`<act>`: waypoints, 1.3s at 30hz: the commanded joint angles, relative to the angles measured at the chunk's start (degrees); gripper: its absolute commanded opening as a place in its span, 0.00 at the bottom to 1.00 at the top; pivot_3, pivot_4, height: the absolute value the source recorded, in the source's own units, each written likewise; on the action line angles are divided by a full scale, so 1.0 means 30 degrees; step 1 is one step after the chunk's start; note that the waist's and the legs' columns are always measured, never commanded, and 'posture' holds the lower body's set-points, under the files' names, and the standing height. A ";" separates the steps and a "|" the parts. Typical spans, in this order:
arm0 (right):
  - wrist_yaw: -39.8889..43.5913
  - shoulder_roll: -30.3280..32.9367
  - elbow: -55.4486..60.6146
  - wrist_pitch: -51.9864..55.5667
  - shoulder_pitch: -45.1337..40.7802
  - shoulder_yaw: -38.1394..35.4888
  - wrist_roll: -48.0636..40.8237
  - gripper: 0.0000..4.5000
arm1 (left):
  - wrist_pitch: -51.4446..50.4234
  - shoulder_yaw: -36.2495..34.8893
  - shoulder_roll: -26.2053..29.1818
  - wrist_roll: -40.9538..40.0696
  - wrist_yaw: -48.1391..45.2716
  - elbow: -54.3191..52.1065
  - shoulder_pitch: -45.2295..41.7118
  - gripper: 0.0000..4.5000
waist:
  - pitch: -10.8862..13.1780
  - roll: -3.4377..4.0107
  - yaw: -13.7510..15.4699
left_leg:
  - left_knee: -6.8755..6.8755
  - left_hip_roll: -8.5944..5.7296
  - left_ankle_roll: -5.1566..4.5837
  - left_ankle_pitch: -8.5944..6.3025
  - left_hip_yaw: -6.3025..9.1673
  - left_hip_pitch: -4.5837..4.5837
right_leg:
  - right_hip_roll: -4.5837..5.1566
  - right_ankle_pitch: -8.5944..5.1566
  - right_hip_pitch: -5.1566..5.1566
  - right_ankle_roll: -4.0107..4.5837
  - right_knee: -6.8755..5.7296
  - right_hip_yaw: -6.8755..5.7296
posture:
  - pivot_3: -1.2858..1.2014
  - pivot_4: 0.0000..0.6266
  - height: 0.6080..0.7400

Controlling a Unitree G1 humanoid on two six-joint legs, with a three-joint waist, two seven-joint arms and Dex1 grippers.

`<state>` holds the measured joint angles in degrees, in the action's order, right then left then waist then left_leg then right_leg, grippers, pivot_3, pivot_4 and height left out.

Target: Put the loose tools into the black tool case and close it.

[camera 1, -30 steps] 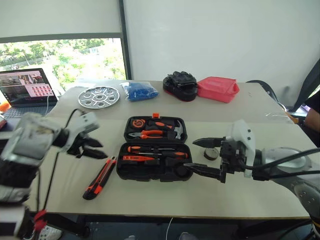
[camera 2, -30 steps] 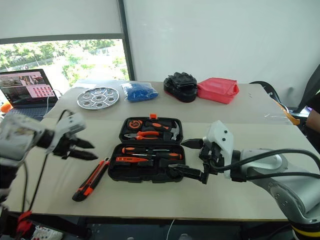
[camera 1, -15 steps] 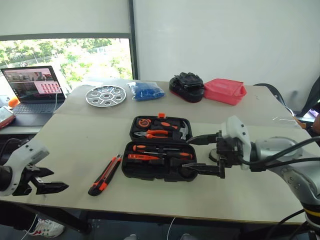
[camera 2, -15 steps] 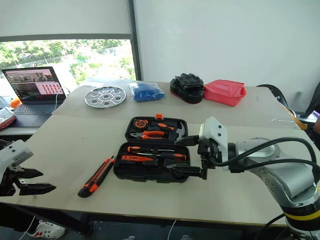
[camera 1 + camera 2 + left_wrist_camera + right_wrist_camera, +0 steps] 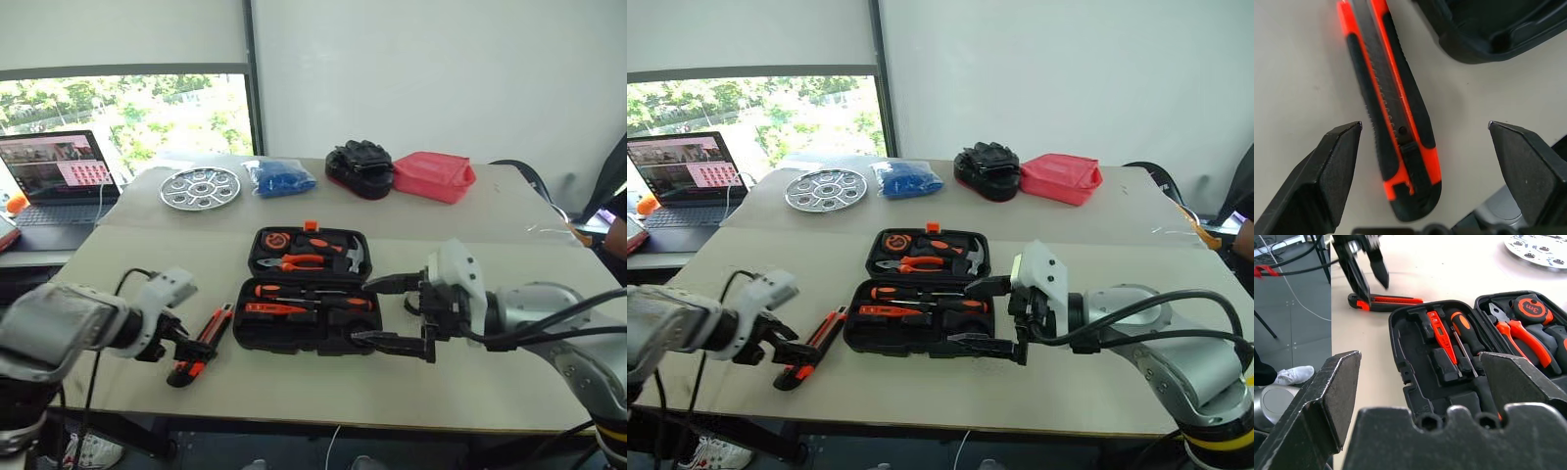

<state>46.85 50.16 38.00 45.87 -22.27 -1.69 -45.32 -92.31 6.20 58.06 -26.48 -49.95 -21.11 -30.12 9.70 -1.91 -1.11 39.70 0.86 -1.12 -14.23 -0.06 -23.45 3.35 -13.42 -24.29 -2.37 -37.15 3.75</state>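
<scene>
Now the open left hand (image 5: pixel 1425 127) has dropped astride the utility knife (image 5: pixel 1393 112).

Left gripper drops onto the knife
The left gripper (image 5: pixel 1424 128) has swung down, straddling the long orange-and-black utility knife (image 5: pixel 1393 117), jaws wide.

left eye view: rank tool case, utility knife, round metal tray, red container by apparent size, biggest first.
1. black tool case
2. red container
3. round metal tray
4. utility knife

Container and tray look close in size; both sit farther back, so that pair is unsure.
</scene>
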 commanded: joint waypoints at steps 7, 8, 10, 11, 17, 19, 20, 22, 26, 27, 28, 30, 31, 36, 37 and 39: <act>-0.1432 0.0018 0.1504 0.0392 0.0609 -0.1220 -0.0844 1.00 | 0.0303 0.2541 -0.0899 0.0359 0.2693 0.1907 -0.1294 0.99 | -0.0008 0.0013 0.0112 | 0.0001 -0.0011 0.0000 0.0000 -0.0008 0.0051 | 0.0008 -0.0001 0.0045 -0.0001 0.0000 0.0004 | 0.52 0.24 1.00; -0.1519 0.0019 0.1597 0.0403 0.0689 -0.1246 -0.0879 1.00 | 0.0421 0.2547 -0.1063 0.0402 0.2861 0.2127 -0.1224 0.99 | -0.0023 0.0039 0.0136 | 0.0001 -0.0012 0.0000 0.0001 -0.0010 0.0062 | 0.0009 -0.0001 0.0056 -0.0002 0.0000 0.0004 | 0.52 0.24 1.00; -0.1667 0.0028 0.1729 0.0422 0.0792 -0.1287 -0.0953 1.00 | 0.0552 0.2418 -0.1318 0.0344 0.3100 0.2428 -0.1037 0.94 | -0.0056 0.0097 0.0165 | 0.0003 -0.0018 0.0000 0.0002 -0.0012 0.0081 | 0.0012 -0.0003 0.0078 -0.0004 0.0000 0.0004 | 0.52 0.24 1.00; -0.1729 0.0046 0.1761 0.0419 0.0817 -0.1297 -0.1001 1.00 | 0.0565 0.2317 -0.1417 0.0294 0.3199 0.2513 -0.0970 0.88 | -0.0073 0.0126 0.0161 | 0.0004 -0.0020 0.0001 0.0003 -0.0013 0.0089 | 0.0012 -0.0003 0.0084 -0.0004 0.0000 0.0006 | 0.52 0.24 1.00; -0.1967 0.0208 0.1689 0.0384 0.0760 -0.1397 -0.1215 1.00 | 0.0560 0.1810 -0.1850 0.0072 0.3735 0.2892 -0.0253 0.39 | -0.0107 0.0181 0.0143 | 0.0002 -0.0019 0.0004 0.0006 -0.0028 0.0109 | 0.0005 -0.0007 0.0089 -0.0008 -0.0002 0.0032 | 0.52 0.24 1.00; -0.1973 0.0251 0.1676 0.0342 0.0794 -0.1398 -0.1228 1.00 | 0.0744 0.1554 -0.1945 0.0104 0.3862 0.3235 -0.0269 0.36 | -0.0120 0.0205 0.0187 | 0.0001 -0.0029 0.0003 0.0005 -0.0029 0.0101 | 0.0014 -0.0012 0.0090 -0.0017 0.0006 0.0032 | 0.52 0.24 1.00; -0.1963 0.0271 0.1677 0.0329 0.0811 -0.1397 -0.1232 1.00 | 0.1105 0.1470 -0.1771 0.0195 0.3797 0.3553 -0.0350 0.36 | -0.0123 0.0209 0.0198 | 0.0000 -0.0032 0.0003 0.0005 -0.0030 0.0101 | 0.0015 -0.0013 0.0089 -0.0019 0.0006 0.0032 | 0.52 0.24 1.00; -0.1896 0.0316 0.1626 0.0278 0.0839 -0.1393 -0.1208 1.00 | 0.2341 0.1459 -0.1197 0.0567 0.3483 0.4446 -0.0732 0.36 | -0.0129 0.0221 0.0199 | 0.0001 -0.0032 0.0003 0.0005 -0.0030 0.0109 | 0.0015 -0.0013 0.0095 -0.0018 0.0004 0.0033 | 0.52 0.24 1.00; -0.1616 0.0449 0.1473 0.0154 0.0848 -0.1293 -0.1123 1.00 | 0.8334 0.2242 0.0292 0.2285 0.1420 0.7276 -0.2428 0.36 | -0.0112 0.0192 0.0140 | 0.0000 -0.0020 0.0025 0.0022 -0.0055 0.0105 | -0.0009 -0.0012 0.0075 -0.0001 -0.0001 0.0029 | 0.52 0.24 1.00; -0.1550 0.0469 0.1405 0.0110 0.0843 -0.1256 -0.1076 1.00 | 0.9952 0.2440 0.0484 0.2672 0.0670 0.8067 -0.3000 0.36 | -0.0102 0.0175 0.0139 | 0.0001 -0.0014 0.0029 0.0024 -0.0062 0.0099 | -0.0017 -0.0008 0.0066 0.0010 -0.0001 0.0027 | 0.52 0.24 1.00; -0.1514 0.0485 0.1357 0.0081 0.0838 -0.1228 -0.1051 1.00 | 1.1547 0.2686 0.0644 0.3083 -0.0248 0.8945 -0.3726 0.36 | -0.0063 0.0107 0.0137 | 0.0002 -0.0013 0.0033 0.0027 -0.0069 0.0086 | -0.0021 -0.0006 0.0052 0.0014 -0.0001 0.0024 | 0.52 0.24 1.00; -0.1443 0.0500 0.1259 0.0049 0.0791 -0.1186 -0.1001 1.00 | 1.4277 0.3109 0.0868 0.3649 -0.2468 1.0225 -0.5137 0.36 | -0.0024 0.0033 0.0169 | 0.0003 -0.0006 0.0041 0.0032 -0.0109 0.0034 | -0.0034 -0.0001 0.0026 0.0035 0.0016 -0.0006 | 0.52 0.24 1.00; -0.1408 0.0500 0.1205 0.0051 0.0748 -0.1169 -0.0979 1.00 | 1.5185 0.3308 0.0909 0.3804 -0.3641 1.0589 -0.5859 0.36 | -0.0020 0.0022 0.0201 | 0.0004 -0.0005 0.0041 0.0032 -0.0111 0.0002 | -0.0028 -0.0003 0.0017 0.0033 0.0029 -0.0020 | 0.52 0.24 1.00; -0.1290 0.0530 0.1075 0.0083 0.0647 -0.1178 -0.0947 1.00 | 1.8604 0.4957 0.0454 0.4881 -0.8784 1.0735 -0.8803 0.36 | -0.0014 0.0011 0.0294 | 0.0015 -0.0038 0.0016 0.0009 -0.0127 -0.0146 | 0.0019 -0.0007 -0.0050 -0.0024 0.0097 -0.0040 | 0.52 0.24 1.00; -0.1266 0.0539 0.1065 0.0078 0.0653 -0.1176 -0.0923 1.00 | 1.9177 0.5407 0.0238 0.5293 -0.9429 1.0659 -0.9194 0.36 | -0.0014 0.0011 0.0295 | 0.0016 -0.0040 0.0002 -0.0001 -0.0135 -0.0146 | 0.0023 -0.0011 -0.0048 -0.0031 0.0105 -0.0036 | 0.52 0.24 1.00; -0.1252 0.0570 0.1166 0.0107 0.0682 -0.1122 -0.0873 1.00 | 2.0421 0.6697 -0.0735 0.6642 -1.0253 1.0761 -1.0176 0.36 | -0.0013 0.0010 0.0300 | 0.0013 -0.0039 -0.0013 -0.0010 -0.0139 -0.0148 | 0.0021 -0.0013 -0.0047 -0.0034 0.0121 -0.0035 | 0.52 0.24 1.00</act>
<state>42.82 51.32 40.39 46.87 -19.50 -3.80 -47.96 -34.42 24.11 56.93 -9.34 -78.20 12.12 -58.45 9.66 -1.88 -0.21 39.75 0.75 -1.17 -14.26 -0.48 -23.90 3.40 -13.46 -24.43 -2.48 -36.80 3.65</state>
